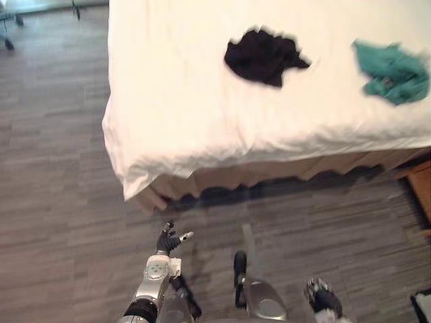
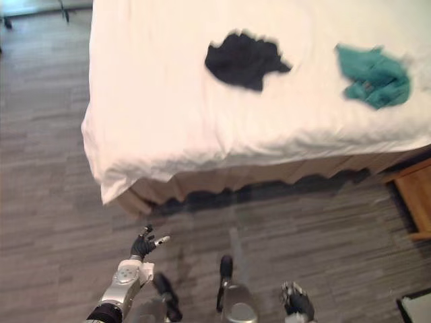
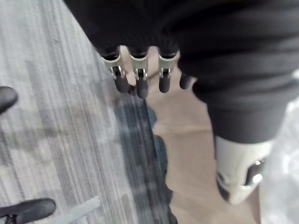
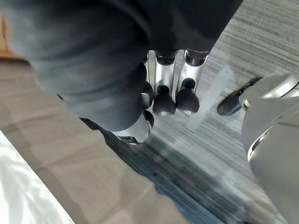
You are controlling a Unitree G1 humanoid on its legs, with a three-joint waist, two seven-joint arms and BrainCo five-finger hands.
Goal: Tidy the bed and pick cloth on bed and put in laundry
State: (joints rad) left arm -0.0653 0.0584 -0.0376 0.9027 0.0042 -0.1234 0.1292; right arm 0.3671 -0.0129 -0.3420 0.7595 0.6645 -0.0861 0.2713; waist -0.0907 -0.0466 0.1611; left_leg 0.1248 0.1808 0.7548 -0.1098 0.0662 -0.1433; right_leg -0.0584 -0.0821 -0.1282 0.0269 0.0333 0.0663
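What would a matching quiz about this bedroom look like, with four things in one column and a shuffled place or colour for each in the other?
Things:
1. black cloth
2. teal cloth
3. bed sheet
4. left hand

Places and colours:
A. white, draped over the mattress edge
B. low over the grey floor, holding nothing
C. lies toward the robot's right, near the view's edge
D. lies crumpled, to the left of the other cloth

Pairs: 1-D, 2-C, 3-A, 4-B

Stereo overhead on bed [image 1: 202,101], wrists near floor [image 3: 56,116]
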